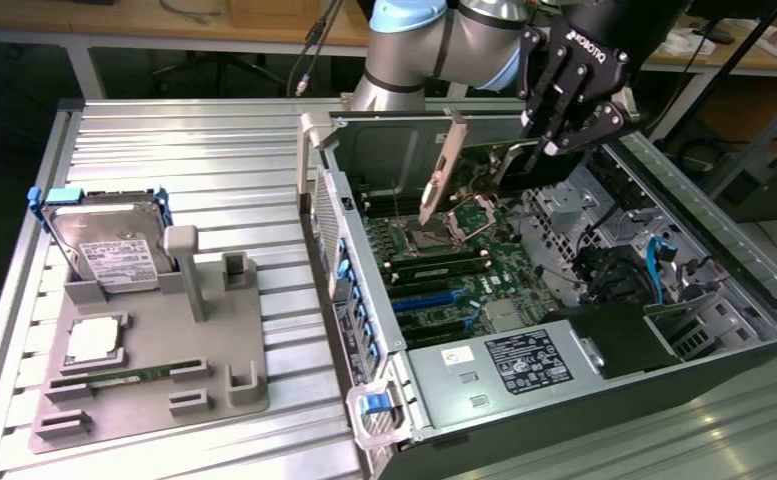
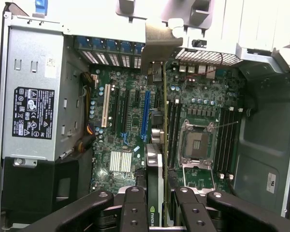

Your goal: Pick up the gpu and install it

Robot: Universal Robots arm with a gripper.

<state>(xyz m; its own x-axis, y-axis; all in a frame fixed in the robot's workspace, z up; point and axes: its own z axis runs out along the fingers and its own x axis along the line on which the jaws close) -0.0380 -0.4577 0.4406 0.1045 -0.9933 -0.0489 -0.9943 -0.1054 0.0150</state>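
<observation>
My gripper (image 1: 532, 158) is shut on the gpu (image 1: 439, 175), a thin card with a long silver end bracket, and holds it on edge above the open computer case (image 1: 708, 240). The card hangs over the motherboard (image 1: 455, 270), with its bracket toward the case's rear wall. In the wrist view the gpu (image 2: 155, 166) runs edge-on between my black fingers (image 2: 134, 208), and its silver bracket (image 2: 159, 41) is at the rear slot openings. My gripper (image 2: 157, 215) holds it just beside the blue expansion slot (image 2: 145, 116), clear of the board.
A grey fixture (image 1: 208, 390) on the exterior view's left carries a silver hard drive with blue rails (image 1: 108, 240), a square chip (image 1: 95, 340) and a green memory stick (image 1: 121, 378). Inside the case are the power supply (image 1: 522, 360), the CPU socket (image 2: 197, 145) and cables.
</observation>
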